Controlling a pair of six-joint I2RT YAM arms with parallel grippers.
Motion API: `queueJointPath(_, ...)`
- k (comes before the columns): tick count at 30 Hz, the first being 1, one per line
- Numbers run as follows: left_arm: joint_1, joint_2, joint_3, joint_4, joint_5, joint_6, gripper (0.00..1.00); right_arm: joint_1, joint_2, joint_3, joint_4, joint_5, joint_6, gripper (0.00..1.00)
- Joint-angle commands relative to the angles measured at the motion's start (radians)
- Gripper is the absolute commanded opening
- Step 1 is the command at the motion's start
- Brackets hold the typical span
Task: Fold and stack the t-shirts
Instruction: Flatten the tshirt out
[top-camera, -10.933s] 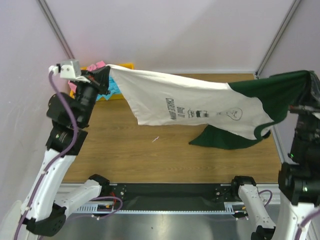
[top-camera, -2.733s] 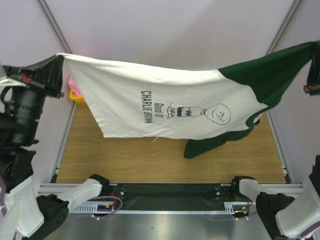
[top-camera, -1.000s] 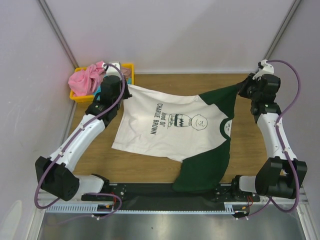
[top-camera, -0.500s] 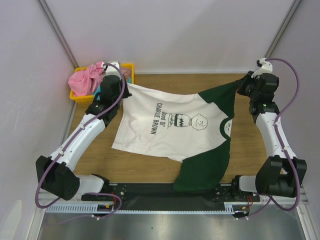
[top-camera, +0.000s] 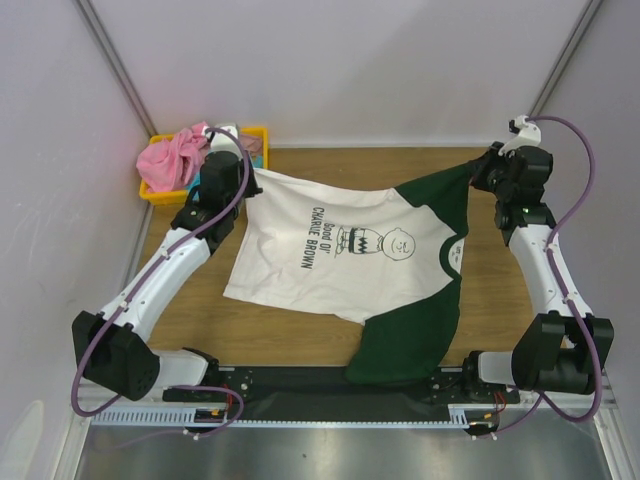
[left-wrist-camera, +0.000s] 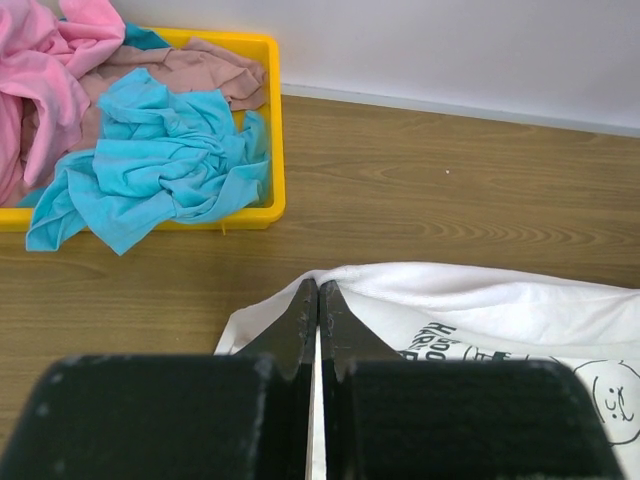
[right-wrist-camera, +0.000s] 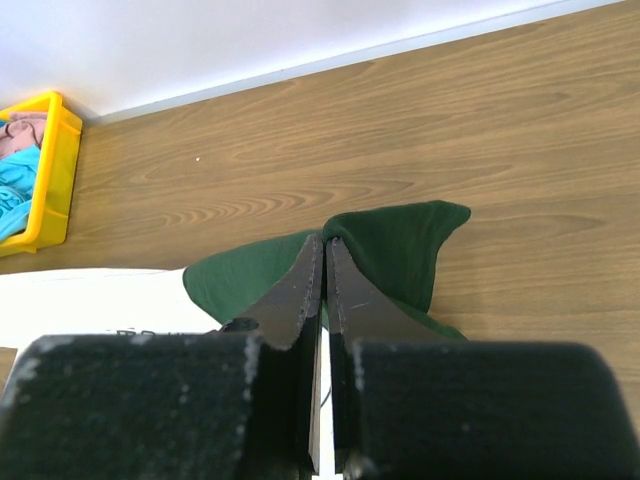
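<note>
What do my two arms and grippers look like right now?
The left arm and right arm have white links, black joints and a purple cable each. The left gripper and right gripper have black fingers tapering to thin tips.

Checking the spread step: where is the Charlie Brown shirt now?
In the top view, the white shirt lies mid-table, between the left tool and right tool, its green sleeve over the near edge.

White t-shirt (top-camera: 290, 270), dark green sleeves, black cartoon print; pink shirt (left-wrist-camera: 45, 65), turquoise shirt (left-wrist-camera: 160, 160), yellow tray (left-wrist-camera: 276, 110).
</note>
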Motion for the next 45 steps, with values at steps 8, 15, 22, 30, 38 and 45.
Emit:
queueJointPath(8, 0.019, -0.026, -0.014, 0.050, 0.018, 0.019, 0.01, 0.021, 0.004, 0.056, 0.036, 0.049, -0.020, 0.00)
queueJointPath(15, 0.030, -0.009, -0.032, 0.065, 0.019, 0.018, 0.00, 0.024, 0.027, 0.072, 0.004, 0.083, -0.037, 0.00)
queueJointPath(22, 0.058, 0.017, -0.058, 0.102, 0.033, 0.004, 0.00, 0.024, 0.082, 0.092, 0.027, 0.077, -0.028, 0.00)
queueJointPath(30, 0.088, 0.092, -0.067, 0.198, 0.071, 0.006, 0.00, 0.024, 0.226, 0.179, 0.094, 0.051, -0.039, 0.00)
queueJointPath(38, 0.107, 0.204, -0.026, 0.223, 0.038, 0.001, 0.00, 0.024, 0.398, 0.288, 0.122, 0.023, -0.040, 0.00)
queueJointPath(45, 0.119, 0.275, -0.021, 0.405, 0.116, 0.076, 0.00, 0.021, 0.503, 0.374, 0.137, 0.031, -0.046, 0.00)
